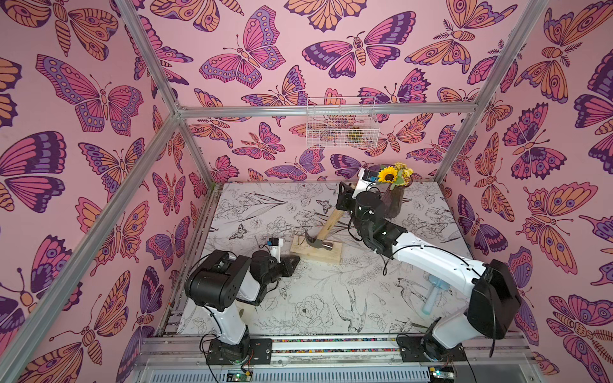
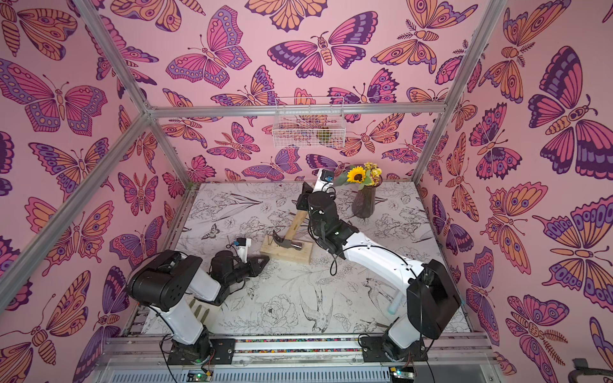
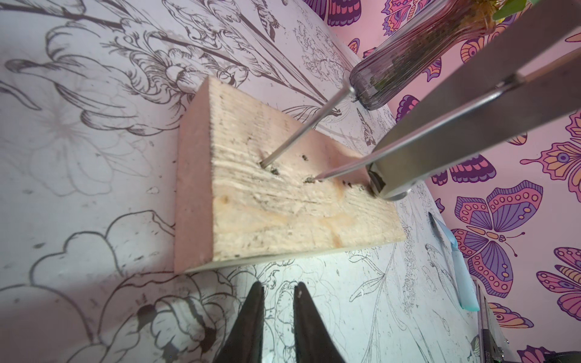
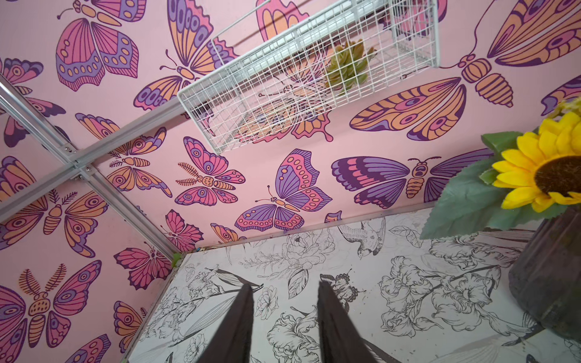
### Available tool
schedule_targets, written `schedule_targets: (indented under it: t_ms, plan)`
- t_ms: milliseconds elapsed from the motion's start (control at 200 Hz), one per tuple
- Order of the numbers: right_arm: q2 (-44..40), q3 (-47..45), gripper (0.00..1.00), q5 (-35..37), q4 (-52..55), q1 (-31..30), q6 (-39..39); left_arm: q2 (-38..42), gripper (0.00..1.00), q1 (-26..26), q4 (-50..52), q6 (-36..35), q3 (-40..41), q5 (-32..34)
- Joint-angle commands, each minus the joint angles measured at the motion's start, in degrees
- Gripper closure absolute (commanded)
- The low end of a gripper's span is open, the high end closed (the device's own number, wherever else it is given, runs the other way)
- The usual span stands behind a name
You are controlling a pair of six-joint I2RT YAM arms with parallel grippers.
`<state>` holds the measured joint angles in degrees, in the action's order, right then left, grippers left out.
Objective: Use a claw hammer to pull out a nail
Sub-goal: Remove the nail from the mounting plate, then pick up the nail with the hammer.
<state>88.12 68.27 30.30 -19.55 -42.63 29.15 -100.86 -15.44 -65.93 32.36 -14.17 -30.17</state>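
In both top views the claw hammer (image 1: 317, 244) (image 2: 288, 244) lies with its grey head on the wooden block (image 1: 326, 257) (image 2: 293, 257). The claw points toward the block's left end and the striking face toward its right end. The pale handle slants up off the block toward the back wall and a little rightward. It ends in the right gripper (image 1: 343, 199) (image 2: 303, 200), which is clenched on the handle's upper part. The left gripper (image 1: 293, 262) (image 2: 262, 263) lies low just beside the block's left end. Bare table (image 1: 265, 205) spreads in front of the block and behind its left end. A vase (image 1: 393, 202) stands behind the block's right end, close to the right gripper.

In the left wrist view, the left gripper (image 3: 278, 287) has its jaws narrowly parted and empty, with the tips just short of the block's (image 3: 283, 213) near edge. A nail (image 3: 301, 125) leans out of the block's top face, beside the hammer's (image 3: 456, 125) steel and clear of it. Another nail runs from the block up into the claw's fork.

In the right wrist view, the right gripper's (image 4: 284, 283) fingers (image 4: 242, 314) stand apart with table showing between their tips. The gripped handle lies out of frame. The vase (image 4: 547, 283) stands close to one side.
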Motion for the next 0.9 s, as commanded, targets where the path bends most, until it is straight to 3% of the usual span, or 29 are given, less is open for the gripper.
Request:
schedule_targets:
  t_ms: [0, 180, 351, 491, 676, 896]
  plan:
    - [-0.23, -1.69, 1.00, -2.92, 3.86, 0.23, 4.09, 2.07, 0.76, -0.05, 0.01, -1.12, 0.99, 0.20]
    - [-0.84, 1.03, 1.00, -4.73, 5.44, 0.65, 2.86, 8.41, 0.66, -0.03, 2.58, -5.09, 0.84, 0.43]
    - [-1.01, 2.93, 1.00, -6.18, 6.31, 0.71, 1.39, 14.59, 0.61, -0.30, 11.85, -13.19, -1.47, 3.45]
    - [-1.21, 1.42, 1.00, -6.20, 5.92, 1.42, 2.43, 17.00, 0.62, -1.44, 16.78, -19.74, -3.81, 5.71]
    - [-1.03, 0.98, 1.00, -8.49, 6.09, 2.55, 3.32, 17.17, 0.67, -7.04, 23.27, -30.15, -8.72, 12.12]
    - [-0.58, 2.37, 1.00, -10.50, 7.25, 2.81, 2.02, 15.01, 0.76, -7.94, 26.06, -33.54, -12.76, 16.46]
